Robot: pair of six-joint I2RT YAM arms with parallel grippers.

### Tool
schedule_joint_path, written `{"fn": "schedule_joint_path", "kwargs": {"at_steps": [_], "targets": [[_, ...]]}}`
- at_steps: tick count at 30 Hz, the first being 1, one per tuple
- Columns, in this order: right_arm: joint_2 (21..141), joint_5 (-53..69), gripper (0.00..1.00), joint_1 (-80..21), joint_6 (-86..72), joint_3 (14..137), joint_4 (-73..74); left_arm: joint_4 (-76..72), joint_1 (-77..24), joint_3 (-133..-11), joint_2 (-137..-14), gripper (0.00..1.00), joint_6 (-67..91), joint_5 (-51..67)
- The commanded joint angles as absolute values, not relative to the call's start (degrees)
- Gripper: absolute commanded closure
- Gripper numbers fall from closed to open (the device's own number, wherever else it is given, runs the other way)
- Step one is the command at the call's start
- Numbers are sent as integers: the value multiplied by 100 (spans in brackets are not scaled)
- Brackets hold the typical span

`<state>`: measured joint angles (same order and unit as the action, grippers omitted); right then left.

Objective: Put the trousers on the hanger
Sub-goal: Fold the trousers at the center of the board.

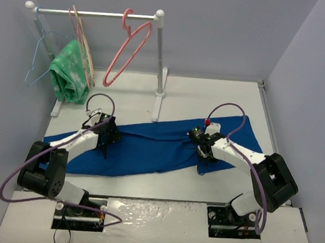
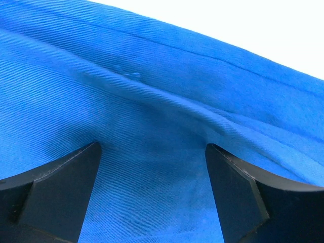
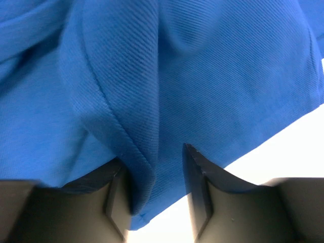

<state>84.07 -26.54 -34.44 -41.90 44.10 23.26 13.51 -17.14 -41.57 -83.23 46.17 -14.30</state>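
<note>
The trousers (image 1: 160, 146) lie flat on the table (image 1: 209, 102), well apart from the hanger (image 1: 126, 48) on the rail (image 1: 103, 14). The left gripper (image 2: 152, 152) stands wide over smooth cloth; the right gripper (image 3: 152, 154) is narrow around a fold, not yet pinching. Both need a firm fold before lifting.

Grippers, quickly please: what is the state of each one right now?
Left gripper: open, jaws wide apart over the trousers.
Right gripper: open, a fold of the trousers hangs between the jaws, not clamped.
</note>
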Motion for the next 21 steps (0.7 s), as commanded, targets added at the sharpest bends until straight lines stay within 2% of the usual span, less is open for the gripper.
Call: {"fn": "schedule_joint_path", "kwargs": {"at_steps": [1, 2, 6, 10, 16, 21], "targets": [[8355, -2907, 97, -3299, -3934, 4600, 2280, 1672, -1512, -3860, -7921, 18, 4899, -1666], [8347, -2884, 100, -3239, -3863, 4648, 2301, 1669, -1512, -3852, -7857, 18, 4907, -1661], [8264, -2855, 100, -3048, -3542, 4987, 2505, 1814, -1544, -3860, -7537, 18, 4896, -1652], [8370, -2909, 100, -2769, -2994, 6003, 3274, 2116, -1714, -3958, -7008, 18, 4813, -1920], [8355, -2910, 100, -2663, -2630, 7053, 4135, 2726, -2456, -4300, -6292, 18, 4560, -2890], [7850, -2649, 100, -2648, -2483, 7503, 4659, 2563, -3177, -4564, -5886, 18, 3962, -3053]]}}
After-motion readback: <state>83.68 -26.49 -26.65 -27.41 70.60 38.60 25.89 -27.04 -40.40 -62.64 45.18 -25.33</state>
